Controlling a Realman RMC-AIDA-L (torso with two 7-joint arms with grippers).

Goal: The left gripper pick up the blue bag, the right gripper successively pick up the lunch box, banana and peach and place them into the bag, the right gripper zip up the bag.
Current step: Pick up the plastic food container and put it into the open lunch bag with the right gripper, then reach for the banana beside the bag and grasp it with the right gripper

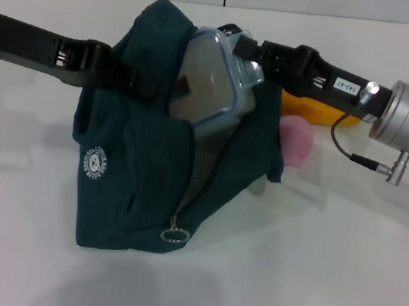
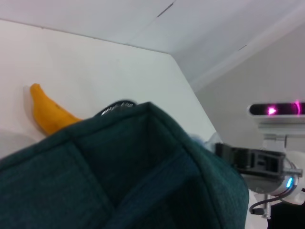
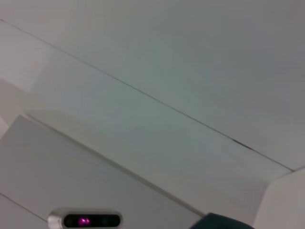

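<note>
In the head view the blue bag (image 1: 138, 182) fills the centre-left of the frame, standing on the white table (image 1: 339, 272) with its mouth open toward the upper centre. Its round white logo (image 1: 97, 163) faces the lower left and the ring zipper pull (image 1: 174, 234) hangs near the bag's lower edge.

The left gripper (image 1: 128, 78) comes in from the left edge at upper left and is clamped on the bag's top rim, holding that side up.

The right gripper (image 1: 247, 48) reaches in from the right edge, its fingers closed on the upper corner of the lunch box (image 1: 215, 77). The box is tilted, its lower part already inside the bag's mouth and its blue-rimmed lid corner sticking out above.

Behind the right arm, right of centre, the banana (image 1: 309, 106) lies on the table, mostly hidden by the arm. The peach (image 1: 297, 140) sits just below it, seemingly touching the bag's right flap.

The left wrist view shows bag fabric (image 2: 119, 171) filling the lower frame, with the banana's tip (image 2: 45, 110) at middle left.
</note>
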